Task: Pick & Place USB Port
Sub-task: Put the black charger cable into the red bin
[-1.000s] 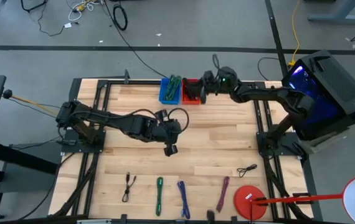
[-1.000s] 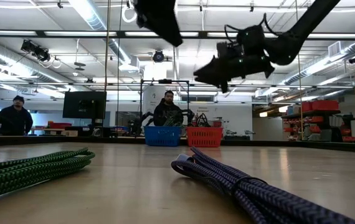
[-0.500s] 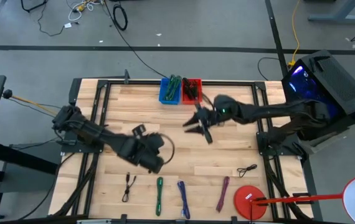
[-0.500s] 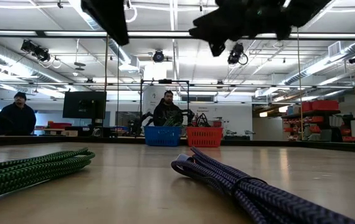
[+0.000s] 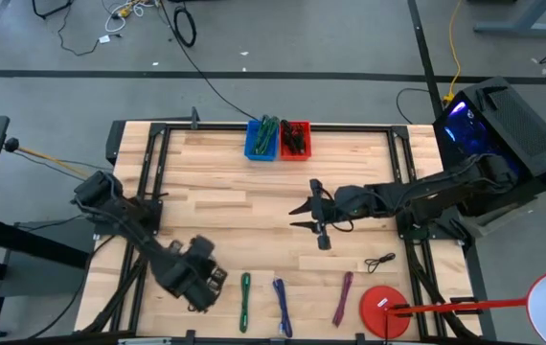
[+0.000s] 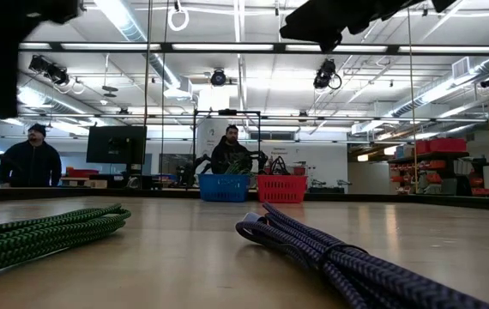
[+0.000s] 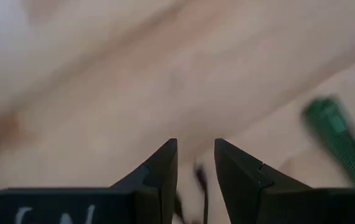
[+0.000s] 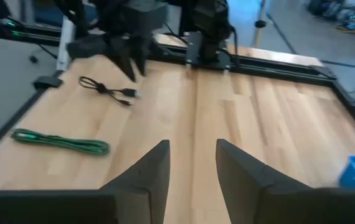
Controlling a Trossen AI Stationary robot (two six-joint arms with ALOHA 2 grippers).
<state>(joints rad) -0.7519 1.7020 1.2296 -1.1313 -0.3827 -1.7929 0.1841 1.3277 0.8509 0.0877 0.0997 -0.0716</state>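
Note:
Several coiled USB cables lie in a row near the table's near edge: a black one, green, blue-purple, maroon, and another black one. My left gripper is open and hangs over the near-left black cable, which the high view mostly hides; its own view shows a dark strand between its fingers. The right wrist view shows that gripper still above the cable. My right gripper is open and empty over the table's middle.
A blue bin and a red bin, both holding cables, stand at the far edge. A red disc sits at the near right corner. In the low view, people stand beyond the table. Bare wood lies between the arms.
My left gripper has swung from the table's middle toward the near edge and down, arriving over the near-left black cable. My right gripper has drawn back from the bins at the far edge toward the table's middle. The cables have stayed in place.

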